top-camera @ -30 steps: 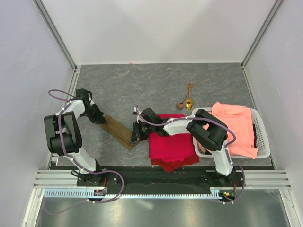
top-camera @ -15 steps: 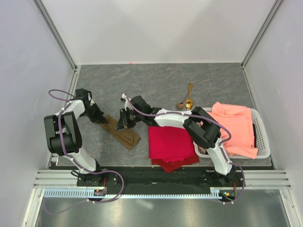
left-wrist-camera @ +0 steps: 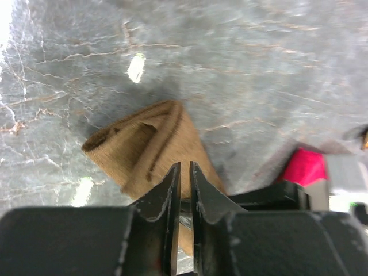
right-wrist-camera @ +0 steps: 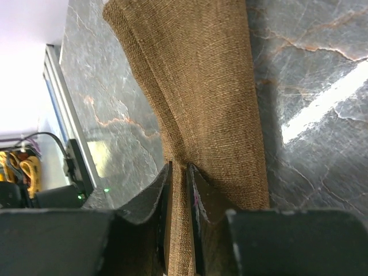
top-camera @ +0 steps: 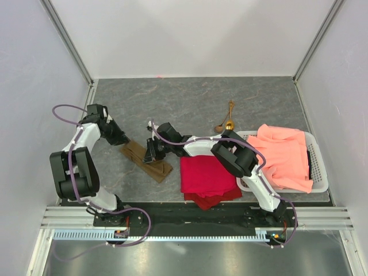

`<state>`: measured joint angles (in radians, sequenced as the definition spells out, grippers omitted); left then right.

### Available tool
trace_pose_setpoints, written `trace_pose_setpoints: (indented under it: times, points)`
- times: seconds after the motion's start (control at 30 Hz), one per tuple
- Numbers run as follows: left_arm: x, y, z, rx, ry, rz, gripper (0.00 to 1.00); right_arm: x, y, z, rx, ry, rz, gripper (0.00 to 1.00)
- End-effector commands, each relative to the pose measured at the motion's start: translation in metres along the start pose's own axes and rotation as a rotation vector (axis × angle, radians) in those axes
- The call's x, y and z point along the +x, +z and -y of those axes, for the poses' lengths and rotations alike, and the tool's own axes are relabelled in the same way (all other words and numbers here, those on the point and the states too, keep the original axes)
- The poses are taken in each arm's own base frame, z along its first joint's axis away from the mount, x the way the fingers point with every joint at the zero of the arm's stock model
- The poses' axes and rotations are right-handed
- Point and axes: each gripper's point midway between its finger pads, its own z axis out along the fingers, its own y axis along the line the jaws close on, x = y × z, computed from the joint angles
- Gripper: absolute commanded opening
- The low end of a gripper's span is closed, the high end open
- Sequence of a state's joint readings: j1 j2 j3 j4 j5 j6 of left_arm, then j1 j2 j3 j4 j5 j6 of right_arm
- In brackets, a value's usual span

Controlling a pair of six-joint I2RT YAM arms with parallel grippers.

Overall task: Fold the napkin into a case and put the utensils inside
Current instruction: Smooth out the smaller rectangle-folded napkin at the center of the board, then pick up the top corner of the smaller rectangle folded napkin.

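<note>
The olive-brown napkin (top-camera: 154, 167) lies as a narrow folded strip, slanting on the grey table left of centre. My right gripper (top-camera: 150, 152) is at its middle, shut on a raised fold of the cloth (right-wrist-camera: 201, 86), which runs between the jaws (right-wrist-camera: 179, 168). My left gripper (top-camera: 122, 140) is at the strip's far-left end, jaws shut, with the napkin (left-wrist-camera: 138, 144) under and beyond its tips (left-wrist-camera: 184, 167); I see no cloth pinched there. The two gold utensils (top-camera: 228, 119) lie apart at the back right of centre, untouched.
A bright red cloth (top-camera: 207, 175) lies folded just right of the napkin, at the near edge. A white plastic basket (top-camera: 320, 172) with a salmon-orange cloth (top-camera: 284, 152) stands at the right. Grey walls enclose the table.
My right gripper has moved left from the napkin's near-right end to its middle, sliding along the cloth. My left gripper has shifted slightly back off the strip's far end.
</note>
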<state>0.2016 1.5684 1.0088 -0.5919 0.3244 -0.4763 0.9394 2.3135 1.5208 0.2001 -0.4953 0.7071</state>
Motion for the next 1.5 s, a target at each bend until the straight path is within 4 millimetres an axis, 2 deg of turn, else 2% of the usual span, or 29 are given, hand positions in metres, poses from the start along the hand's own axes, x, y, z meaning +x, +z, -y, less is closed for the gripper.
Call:
trace_pose_setpoints:
  times: [0.0, 0.23, 0.37, 0.47, 0.53, 0.57, 0.67, 0.87, 1.07, 1.27, 1.47]
  points:
    - [-0.022, -0.035, 0.019, 0.058, 0.028, 0.149, 0.2, -0.008, -0.011, -0.005, 0.04, -0.098, -0.003, 0.24]
    - [-0.019, -0.051, -0.004, 0.009, -0.068, 0.218, 0.23, -0.043, -0.008, -0.03, 0.011, -0.201, 0.031, 0.27]
    - [-0.021, -0.054, -0.017, 0.016, -0.111, 0.225, 0.22, -0.058, -0.003, -0.034, 0.006, -0.235, 0.058, 0.3]
    - [-0.02, -0.052, -0.021, 0.03, -0.129, 0.202, 0.22, -0.075, 0.002, -0.037, -0.002, -0.252, 0.09, 0.35]
    - [-0.02, -0.051, -0.027, 0.023, -0.15, 0.194, 0.21, -0.08, 0.007, -0.031, -0.001, -0.244, 0.097, 0.37]
    - [-0.021, -0.052, -0.028, 0.017, -0.163, 0.196, 0.2, -0.087, 0.008, -0.037, -0.017, -0.251, 0.109, 0.4]
    - [-0.018, -0.051, -0.041, -0.036, -0.222, 0.199, 0.19, -0.095, 0.016, -0.039, -0.036, -0.261, 0.119, 0.46]
    - [-0.007, -0.038, -0.041, -0.005, -0.25, 0.128, 0.16, -0.101, 0.022, -0.039, -0.036, -0.276, 0.122, 0.54]
    - [0.0, -0.032, -0.037, 0.04, -0.266, 0.11, 0.15, -0.098, 0.028, -0.047, -0.049, -0.294, 0.117, 0.53]
    - [0.011, -0.02, -0.036, 0.066, -0.308, 0.041, 0.14, -0.097, 0.034, -0.045, -0.041, -0.3, 0.119, 0.52]
    - [0.007, -0.028, -0.034, 0.062, -0.306, 0.086, 0.13, -0.094, 0.041, -0.045, -0.036, -0.316, 0.115, 0.5]
